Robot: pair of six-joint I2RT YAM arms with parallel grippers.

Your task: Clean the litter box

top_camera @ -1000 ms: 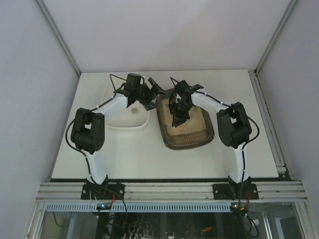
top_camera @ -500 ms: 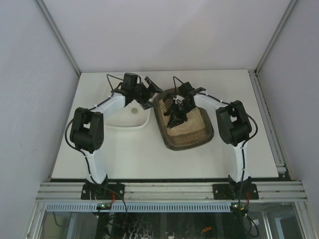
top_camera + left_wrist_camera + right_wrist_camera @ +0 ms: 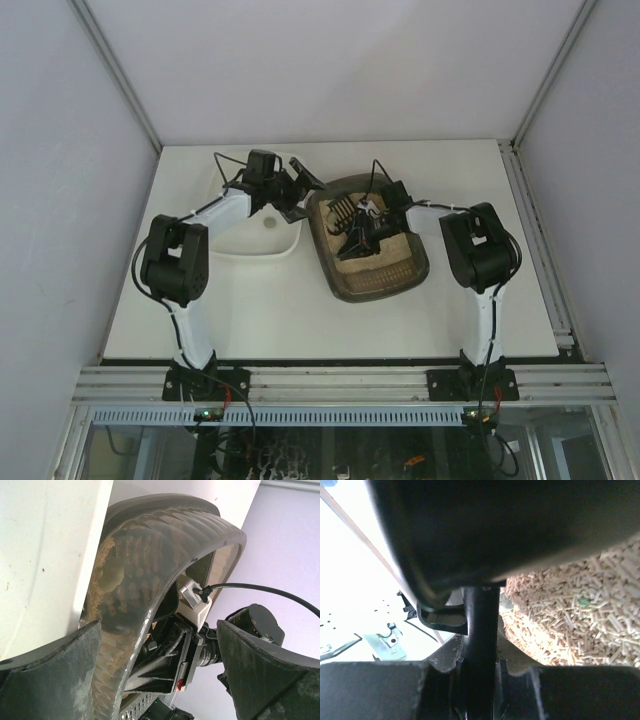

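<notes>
Litter box (image 3: 385, 292) sits directly under the right claw (image 3: 480, 680), and its far corner lies between the fingers of the left claw (image 3: 157, 650). The left claw is spread wide, one finger on either side of the rim. I cannot tell whether either finger touches the plastic. The right claw is clamped narrow on the handle of a scoop (image 3: 520, 525), whose dark underside hangs just ahead of the fingers and over the litter (image 3: 580, 615).

My reading is that the job is in its working middle. The tool is in hand and down inside the box, but the bed of litter beside the right claw looks full and undisturbed. No load can be seen on the scoop from below. The white tray (image 3: 255, 256), under the left claw's wrist and touching or nearly touching the box, shows only one small dark spot. Sifting, lifting out and dumping the waste therefore appear to remain.

The box is dark grey-brown plastic with rounded corners and a wide curled rim. Its wall is ribbed and dusted with pale residue. The litter is short beige pellets, dry and loose, with one small greenish fleck among them. The scoop is black, hard and slotted. The table (image 3: 260, 310) is smooth and white.
</notes>
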